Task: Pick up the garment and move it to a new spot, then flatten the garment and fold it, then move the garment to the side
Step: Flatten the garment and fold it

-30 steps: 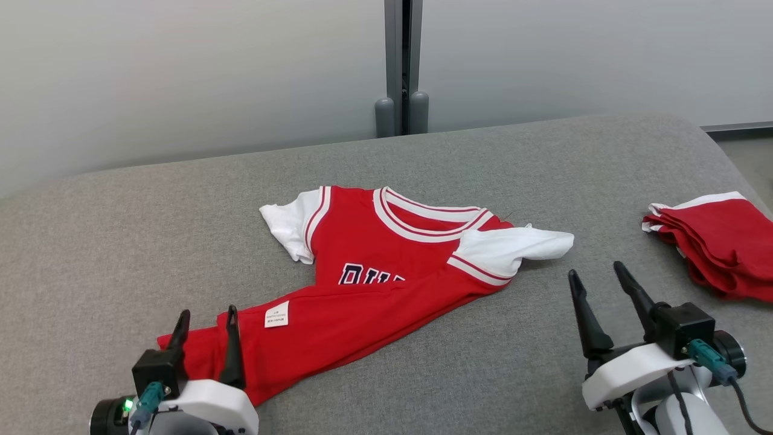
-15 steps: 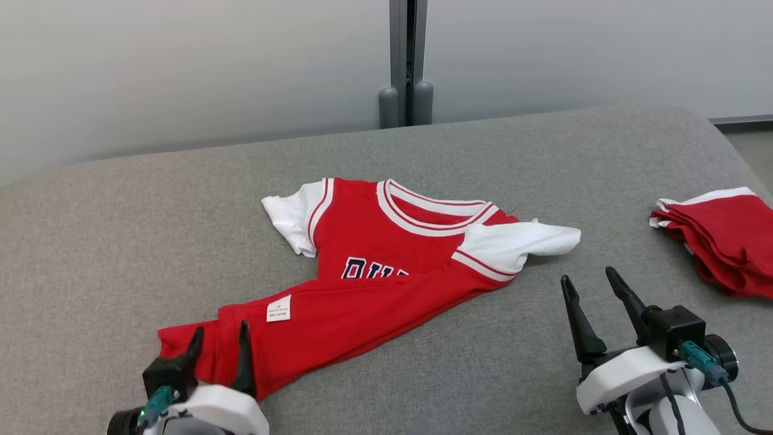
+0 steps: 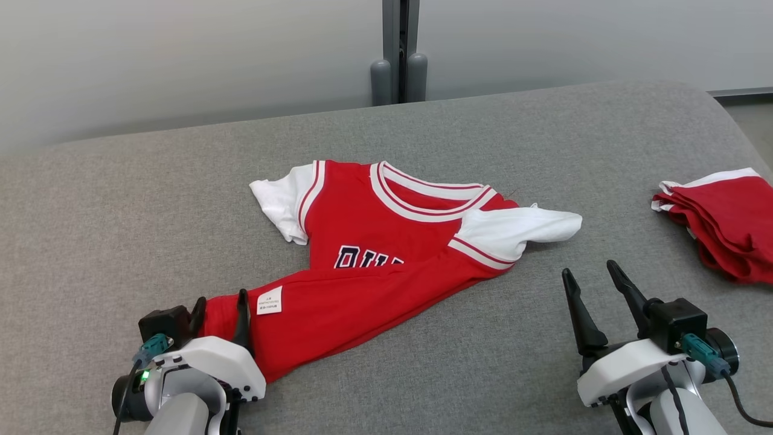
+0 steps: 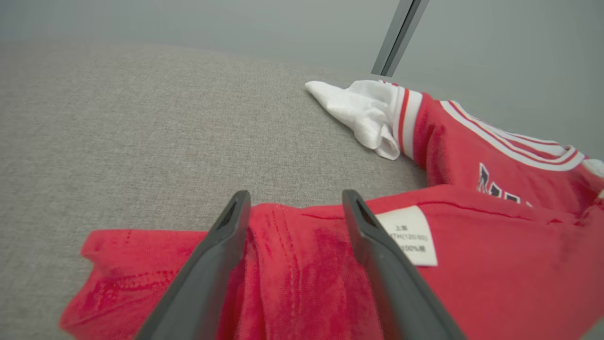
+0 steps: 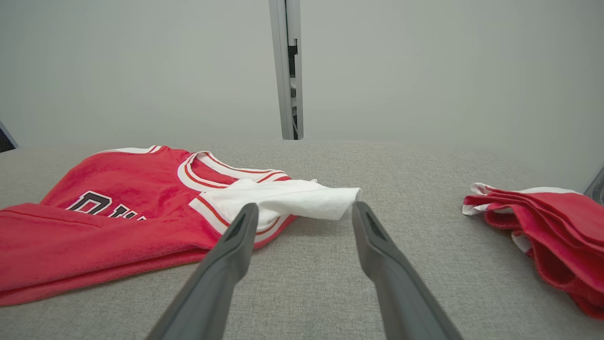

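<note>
**Inspector:** Item and position?

**Assistant:** One garment, a red knit jersey with white sleeves, a striped rib collar and dark lettering on the chest. It lies straight out from the grey post. The collar is toward the post, and the lower body is folded up over the chest and creased. A white label shows on the folded part.

**Inspector:** Surface and room?

**Assistant:** A grey padded surface of coarse woven cloth, its far edge rounded. Behind it is a pale, plain wall, split by the post, which has two rounded grey caps at its foot. Well right of the post lies a pile of folded red cloth with white trim.

**Inspector:** Grippers?

**Assistant:** The left gripper is left of the post line, at the jersey's near hem corner. Its dark tapered fingers are apart, with red hem between them but not pinched. The right gripper is right of the post line, over bare upholstery. Its fingers are spread and nothing lies between them.
</note>
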### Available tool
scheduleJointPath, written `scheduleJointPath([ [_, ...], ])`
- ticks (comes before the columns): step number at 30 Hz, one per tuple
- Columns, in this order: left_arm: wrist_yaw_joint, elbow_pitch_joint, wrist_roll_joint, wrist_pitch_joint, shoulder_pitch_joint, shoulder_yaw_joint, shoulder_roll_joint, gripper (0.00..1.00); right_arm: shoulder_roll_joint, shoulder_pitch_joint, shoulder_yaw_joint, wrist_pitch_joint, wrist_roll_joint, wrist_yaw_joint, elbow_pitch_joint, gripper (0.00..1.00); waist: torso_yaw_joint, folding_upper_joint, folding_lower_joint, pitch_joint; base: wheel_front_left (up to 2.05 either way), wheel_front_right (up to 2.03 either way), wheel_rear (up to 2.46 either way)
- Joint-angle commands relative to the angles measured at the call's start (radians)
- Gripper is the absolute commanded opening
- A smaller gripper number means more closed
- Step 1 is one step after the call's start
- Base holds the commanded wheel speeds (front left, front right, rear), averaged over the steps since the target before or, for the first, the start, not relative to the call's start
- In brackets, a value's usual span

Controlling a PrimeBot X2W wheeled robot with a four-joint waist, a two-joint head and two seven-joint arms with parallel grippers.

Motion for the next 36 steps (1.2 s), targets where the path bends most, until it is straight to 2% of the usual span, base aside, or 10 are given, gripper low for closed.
scheduleJointPath([
  [1,-0.006,0.01,-0.012,-0.001,-0.013,0.0,0.006,1.0,-0.006,-0.009,-0.003,0.001,0.009,0.0,0.0,1.0,-0.001,-0.0001,0.0,0.002,0.0,0.0,0.0],
  [12,-0.017,0.095,-0.091,-0.001,-0.06,-0.053,0.005,1.0,-0.001,-0.013,-0.009,0.001,0.013,0.0,0.004,1.0,0.007,-0.0001,0.0,0.005,0.0,0.0,0.0],
  [14,-0.017,0.086,-0.091,-0.001,-0.055,-0.06,0.005,0.71,-0.001,-0.011,-0.009,0.001,0.014,0.0,0.005,1.0,0.009,-0.0001,0.0,0.004,0.0,0.0,0.0],
  [15,-0.02,0.078,-0.091,-0.001,-0.054,-0.062,0.005,0.37,-0.001,-0.01,-0.008,0.001,0.014,0.0,0.006,1.0,0.01,-0.0001,0.0,0.003,0.0,0.0,0.0],
  [16,-0.018,0.07,-0.083,-0.001,-0.054,-0.064,0.006,0.25,-0.001,-0.009,-0.006,0.001,0.014,0.0,0.006,1.0,0.01,-0.0001,0.0,0.003,0.0,0.0,0.0],
  [17,-0.016,0.066,-0.076,-0.001,-0.053,-0.066,0.005,0.0,-0.001,-0.009,-0.005,0.001,0.015,0.0,0.006,1.0,0.01,-0.0001,0.0,0.003,0.0,0.0,0.0],
  [28,-0.02,0.009,-0.018,-0.001,-0.076,-0.067,0.022,0.0,-0.005,-0.018,-0.011,0.001,0.028,0.0,0.011,1.0,0.004,-0.0001,0.0,0.008,0.0,0.0,0.0],
  [33,-0.056,-0.1,0.071,-0.001,-0.188,-0.093,0.04,0.0,-0.002,-0.028,-0.014,0.001,0.034,0.0,0.016,1.0,-0.005,-0.0001,0.0,0.017,0.0,0.0,0.0],
  [34,-0.083,-0.15,0.096,-0.001,-0.24,-0.099,0.042,0.0,-0.001,-0.034,-0.014,0.001,0.038,0.0,0.018,1.0,-0.012,-0.0001,0.0,0.02,0.0,0.0,0.0],
  [36,-0.095,-0.188,0.122,-0.001,-0.278,-0.1,0.04,0.0,0.001,-0.035,-0.017,0.001,0.038,0.0,0.02,1.0,-0.017,-0.0001,0.0,0.02,0.0,0.0,0.0],
])
